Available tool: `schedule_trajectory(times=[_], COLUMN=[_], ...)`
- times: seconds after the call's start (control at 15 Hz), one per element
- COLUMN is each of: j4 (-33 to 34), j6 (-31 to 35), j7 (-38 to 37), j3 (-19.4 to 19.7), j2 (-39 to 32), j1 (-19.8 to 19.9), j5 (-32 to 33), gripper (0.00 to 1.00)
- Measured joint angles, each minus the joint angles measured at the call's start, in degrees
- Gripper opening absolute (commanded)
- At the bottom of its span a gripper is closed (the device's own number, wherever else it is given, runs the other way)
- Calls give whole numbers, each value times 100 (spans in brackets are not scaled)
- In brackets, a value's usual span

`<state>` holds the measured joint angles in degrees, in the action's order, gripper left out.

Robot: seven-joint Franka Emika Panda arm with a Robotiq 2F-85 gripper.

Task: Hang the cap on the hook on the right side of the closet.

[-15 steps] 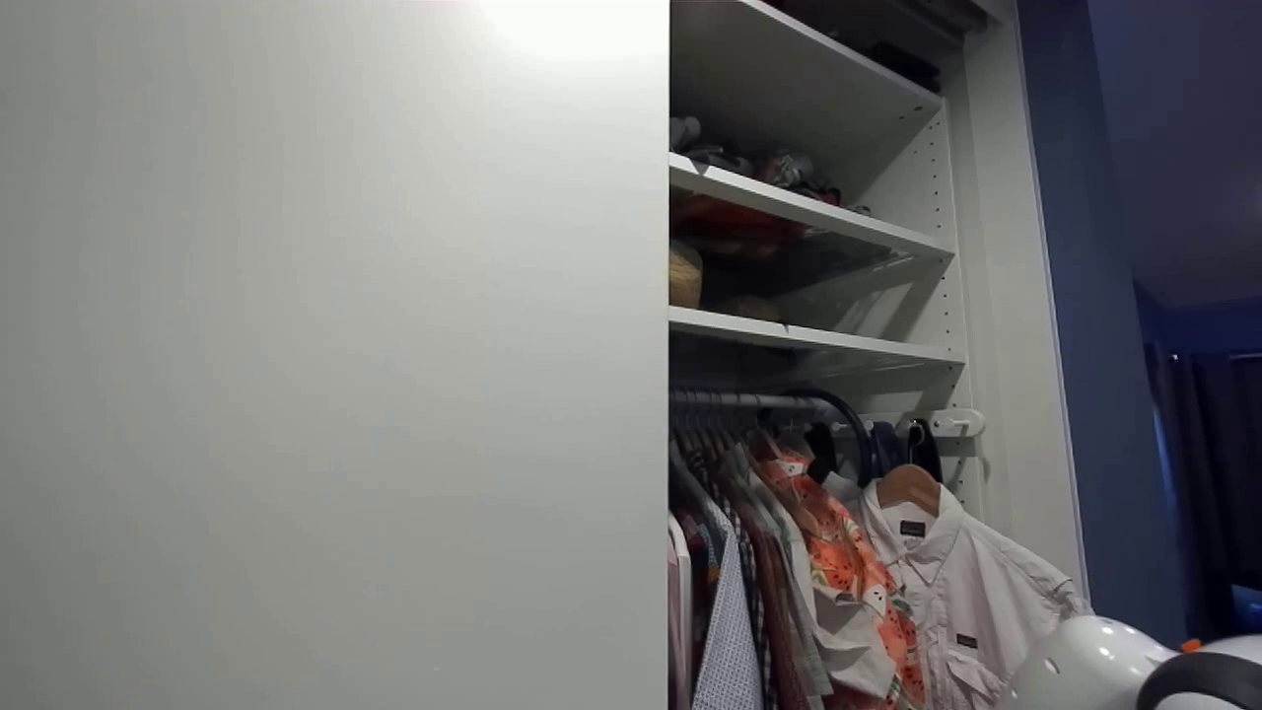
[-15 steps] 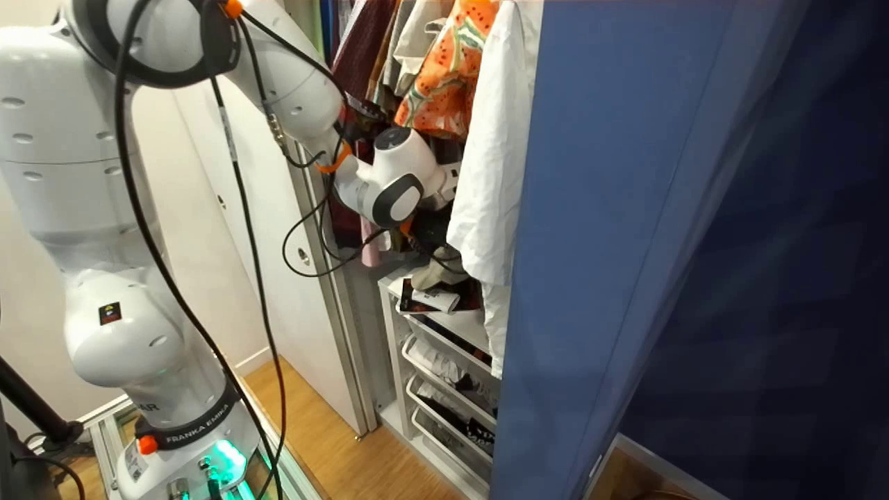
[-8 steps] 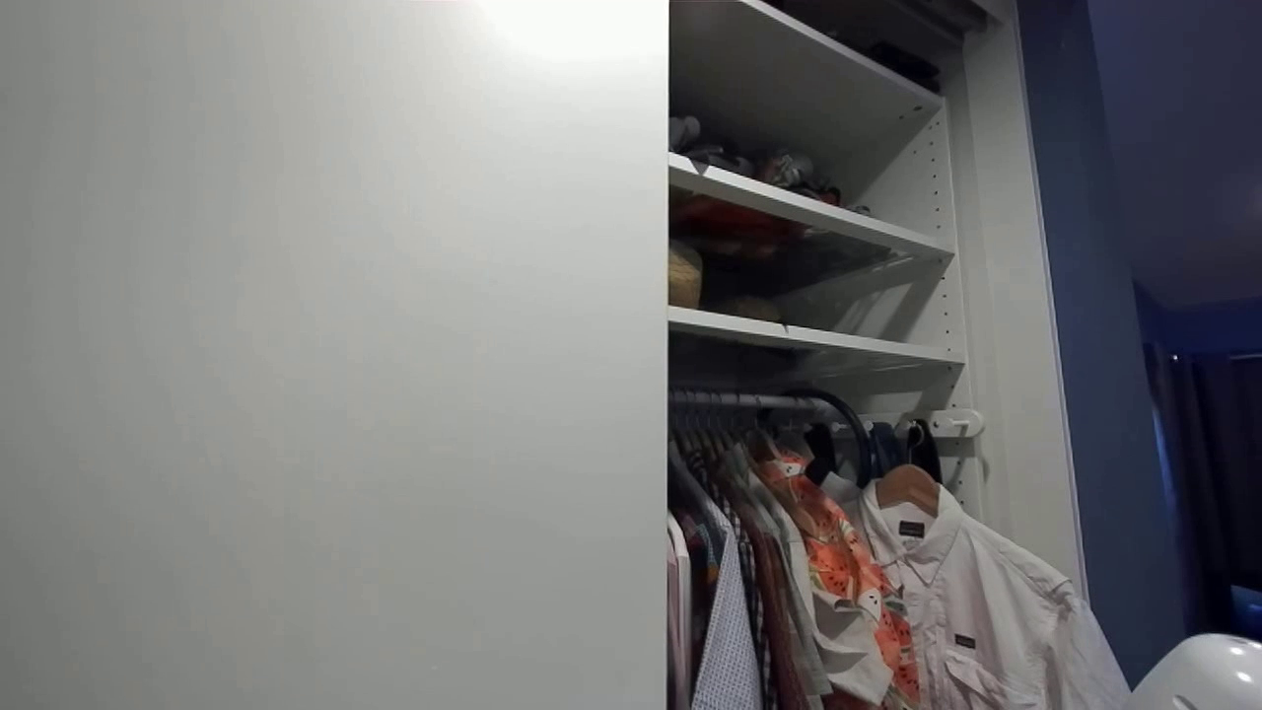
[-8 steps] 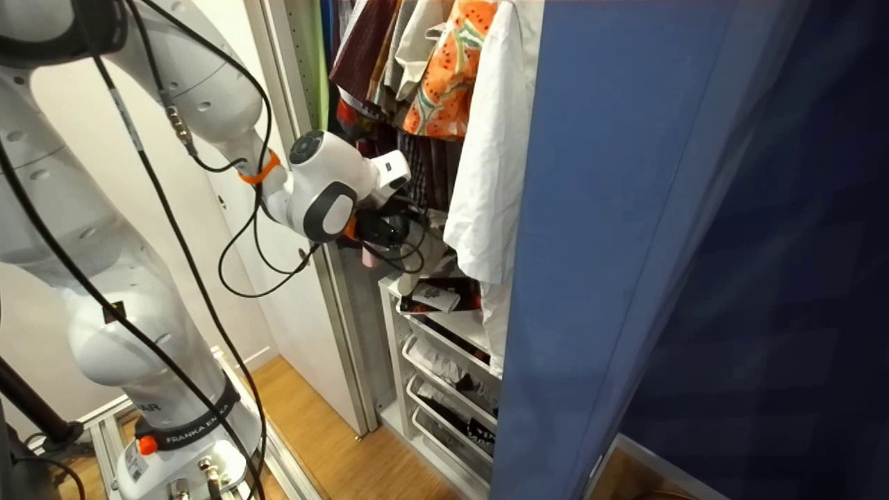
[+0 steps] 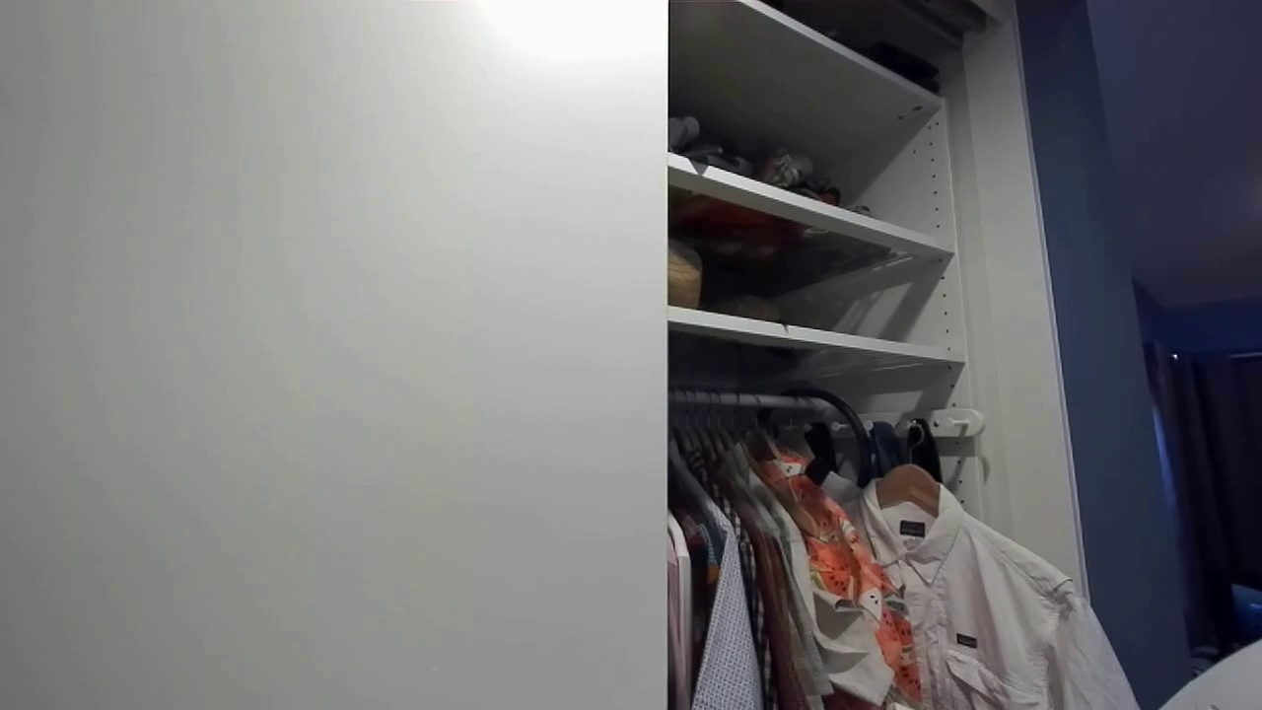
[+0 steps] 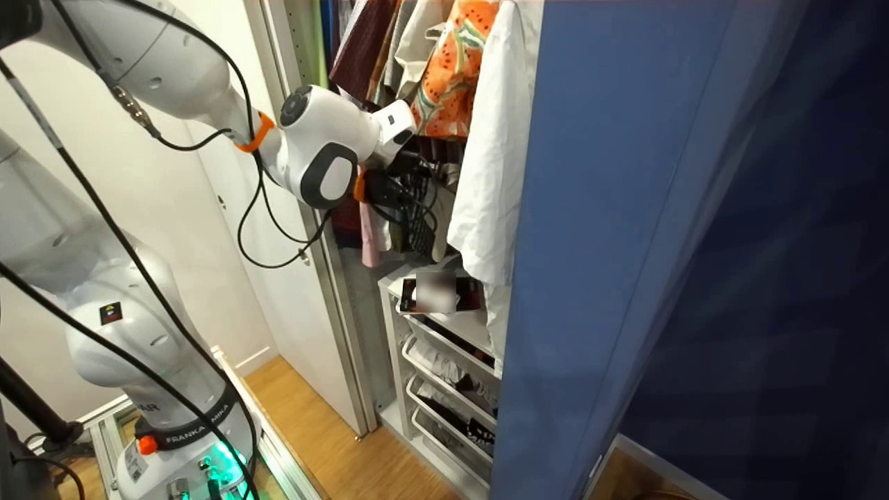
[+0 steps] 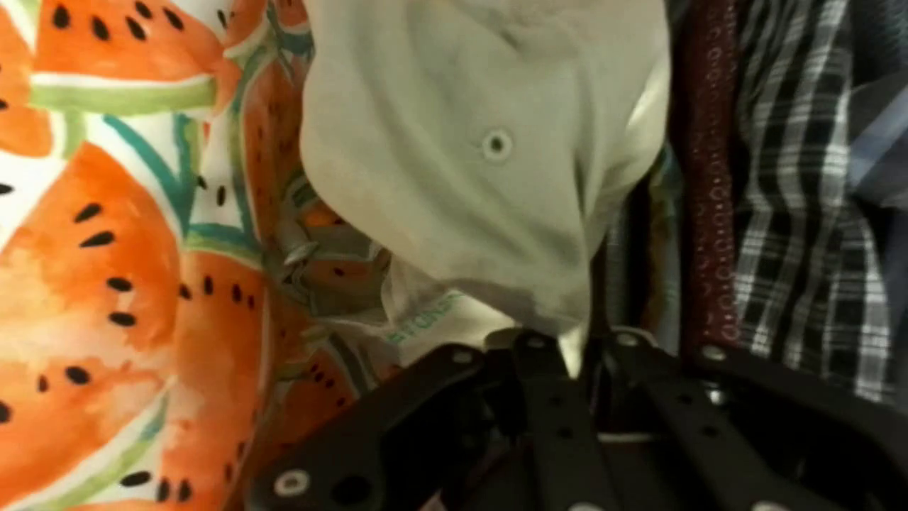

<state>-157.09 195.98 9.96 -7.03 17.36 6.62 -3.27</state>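
The closet point(image 5: 1011, 296) shows in both exterior views, with shelves and hanging clothes. A white hook point(image 5: 956, 424) is fixed inside its right wall, close to dark hanging items. My gripper point(image 6: 425, 205) is shut on a beige cap point(image 6: 443, 221), well above the drawer unit and close to the hanging shirts. In the wrist view the cap point(image 7: 454, 156) fills the upper middle, with one eyelet showing. Its narrow end goes between the fingertips of the gripper point(image 7: 576, 348). Part of the cap is hidden behind the fingers and the clothes.
A white sliding door point(image 5: 335, 355) covers the closet's left part. A watermelon-print shirt point(image 6: 451, 76) and a white shirt point(image 6: 489, 146) hang close to the gripper. The drawer unit point(image 6: 389, 305) stands below, with a dark box point(image 6: 467, 295) on top. A blue wall point(image 6: 611, 243) borders the right.
My gripper has risen. The cap, which lay on the drawer unit, is now lifted off it. The white shirt's sleeve is uncovered in an exterior view.
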Motion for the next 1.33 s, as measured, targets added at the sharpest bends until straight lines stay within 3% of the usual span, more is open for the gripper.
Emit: schedule_trajectory(times=[0.13, 0.2, 0.6, 1.0, 1.13, 1.2, 1.33], j4=[9, -2, 12, 17, 34, 74, 82], j6=[-743, -1052, -2653, -4288, -4380, -4380, -4503], j7=[28, 51, 276, 332, 472, 536, 554], j3=[434, 525, 935, 1284, 1449, 1530, 1582], j2=[304, 496, 2016, 4046, 4731, 5032, 5292], j1=[-514, -565, -463, -261, -190, -143, -141], j5=[213, 300, 707, 733, 804, 838, 842], gripper=[3, 3, 3, 3, 3, 10, 10])
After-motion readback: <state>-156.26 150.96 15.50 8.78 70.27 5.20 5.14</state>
